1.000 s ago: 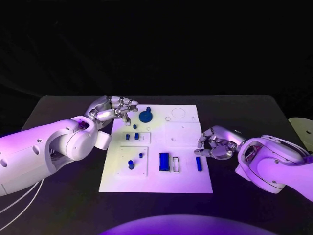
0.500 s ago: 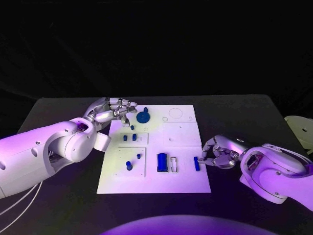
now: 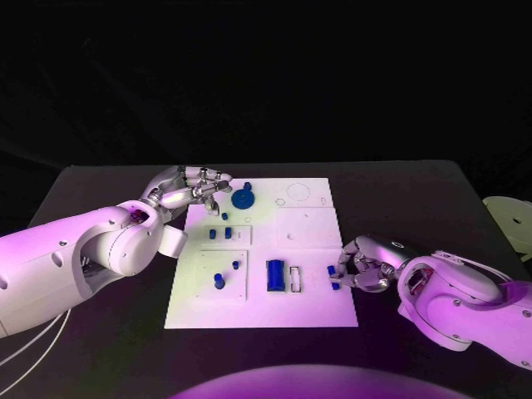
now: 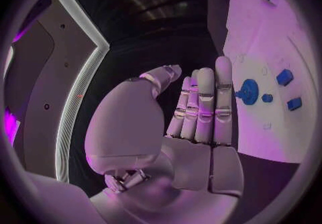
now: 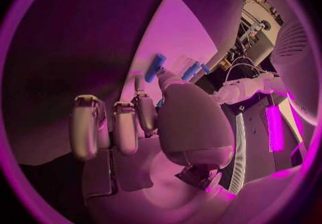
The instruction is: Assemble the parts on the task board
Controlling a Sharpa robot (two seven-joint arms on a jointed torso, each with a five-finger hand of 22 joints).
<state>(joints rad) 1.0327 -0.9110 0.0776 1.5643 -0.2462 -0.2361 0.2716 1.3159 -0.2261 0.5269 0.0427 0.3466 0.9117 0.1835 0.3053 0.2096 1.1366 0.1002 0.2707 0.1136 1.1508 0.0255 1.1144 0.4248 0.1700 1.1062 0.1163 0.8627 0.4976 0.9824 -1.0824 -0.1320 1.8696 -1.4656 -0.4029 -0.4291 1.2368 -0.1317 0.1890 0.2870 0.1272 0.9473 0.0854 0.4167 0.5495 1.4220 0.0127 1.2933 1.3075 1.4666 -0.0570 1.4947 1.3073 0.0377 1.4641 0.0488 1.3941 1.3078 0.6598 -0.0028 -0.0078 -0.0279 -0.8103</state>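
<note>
The right hand (image 3: 364, 268) had shifted down-frame along the task board's (image 3: 308, 241) right edge, and now closed its fingers on the slim blue part (image 3: 333, 276) at lower centre; pickup seemed under way. The left hand (image 3: 192, 188), held with fingers straight and together and empty, had stayed at the board's upper-left corner beside the round blue part (image 3: 244, 199). Bare table (image 3: 422, 199) lay to the right.

Nothing for you to read here, honestly. The task board (image 3: 314, 249) has no lettering, numbers or labels you can make out, and the blue parts (image 3: 277, 275) on it look unmarked too. Both hands and arms carry no legible brand or sign either. If any print is there, it's too small to tell.
</note>
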